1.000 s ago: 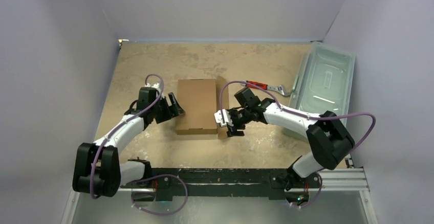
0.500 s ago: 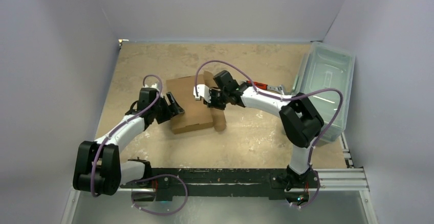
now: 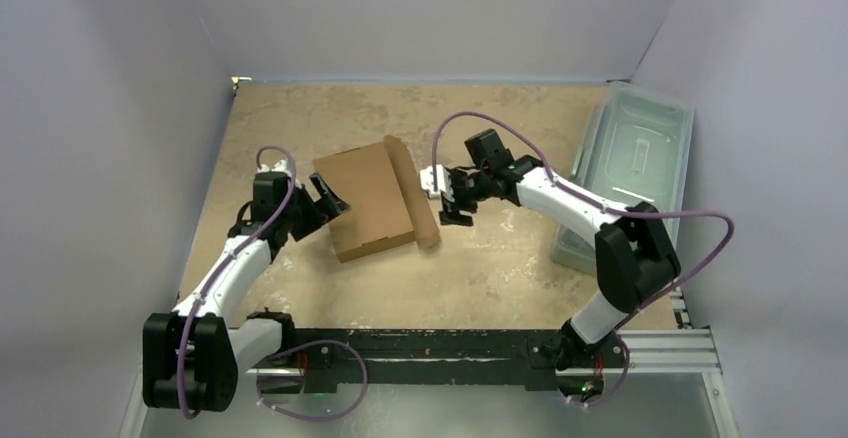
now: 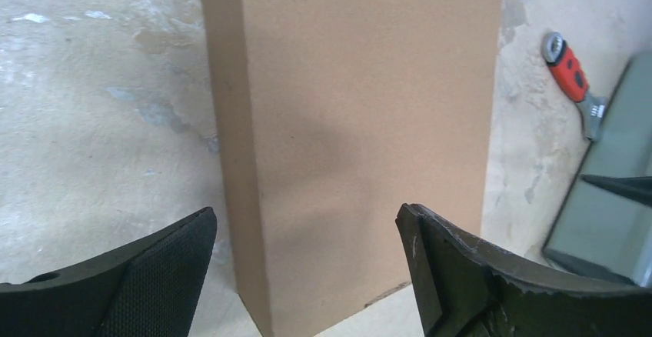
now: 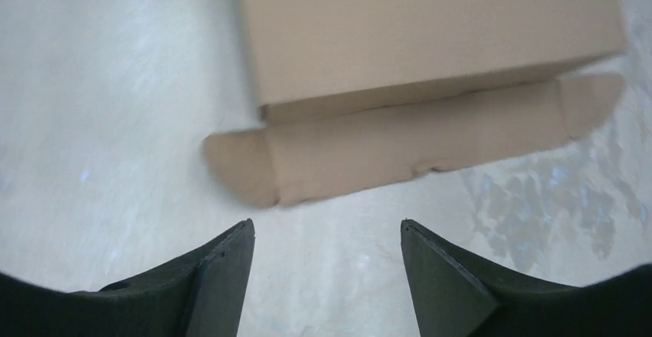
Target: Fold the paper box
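The paper box (image 3: 365, 198) is a closed, shallow brown cardboard box lying skewed on the table. One long flap (image 3: 412, 190) is spread flat along its right side. My left gripper (image 3: 332, 200) is at the box's left edge, open. In the left wrist view the box (image 4: 354, 114) fills the space ahead of the left gripper (image 4: 306, 214), near corner towards me. My right gripper (image 3: 452, 198) hovers just right of the flap, open and holding nothing. The right wrist view shows the box (image 5: 430, 29) and its flap (image 5: 415, 145) beyond the right gripper (image 5: 327, 225).
A translucent grey-green plastic bin (image 3: 640, 158) stands at the right edge of the table, its corner also seen as the bin (image 4: 615, 175). A red-handled wrench (image 4: 573, 79) lies between the box and the bin. Pale walls close in the table on three sides.
The box has turned, its far end swinging left. My right gripper came off the top of the box and moved right, past the flap. My left arm shifted a little left.
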### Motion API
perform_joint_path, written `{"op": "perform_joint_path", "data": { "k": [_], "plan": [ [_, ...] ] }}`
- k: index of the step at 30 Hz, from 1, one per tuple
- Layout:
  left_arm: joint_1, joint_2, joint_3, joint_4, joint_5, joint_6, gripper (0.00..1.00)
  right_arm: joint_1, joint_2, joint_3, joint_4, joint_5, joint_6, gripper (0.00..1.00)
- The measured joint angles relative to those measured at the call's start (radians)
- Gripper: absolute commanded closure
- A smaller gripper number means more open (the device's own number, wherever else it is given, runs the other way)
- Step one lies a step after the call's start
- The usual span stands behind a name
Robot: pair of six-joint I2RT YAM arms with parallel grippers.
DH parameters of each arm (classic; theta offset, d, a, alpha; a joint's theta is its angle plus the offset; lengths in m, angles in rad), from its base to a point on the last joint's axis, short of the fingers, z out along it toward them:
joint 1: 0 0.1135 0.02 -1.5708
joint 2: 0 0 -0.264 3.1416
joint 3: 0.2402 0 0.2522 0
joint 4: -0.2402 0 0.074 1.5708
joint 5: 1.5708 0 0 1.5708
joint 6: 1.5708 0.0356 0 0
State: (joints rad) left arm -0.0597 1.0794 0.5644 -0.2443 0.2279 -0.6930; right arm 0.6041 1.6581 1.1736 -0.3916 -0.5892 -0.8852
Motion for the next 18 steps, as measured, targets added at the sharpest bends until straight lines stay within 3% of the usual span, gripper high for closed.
{"op": "perform_joint_path", "data": {
  "k": [4,7,18],
  "plan": [
    [0.023,0.003,-0.01,0.031,0.064,-0.021,0.07,-0.021,-0.039,-0.07,-0.157,-0.1,-0.319,0.28],
    [0.035,0.012,-0.014,0.05,0.098,-0.031,0.09,0.008,0.007,-0.109,-0.22,-0.116,-0.433,0.35],
    [0.04,0.018,-0.079,0.064,0.119,-0.029,0.17,0.156,0.09,-0.119,-0.026,0.058,-0.354,0.55]
  ]
}}
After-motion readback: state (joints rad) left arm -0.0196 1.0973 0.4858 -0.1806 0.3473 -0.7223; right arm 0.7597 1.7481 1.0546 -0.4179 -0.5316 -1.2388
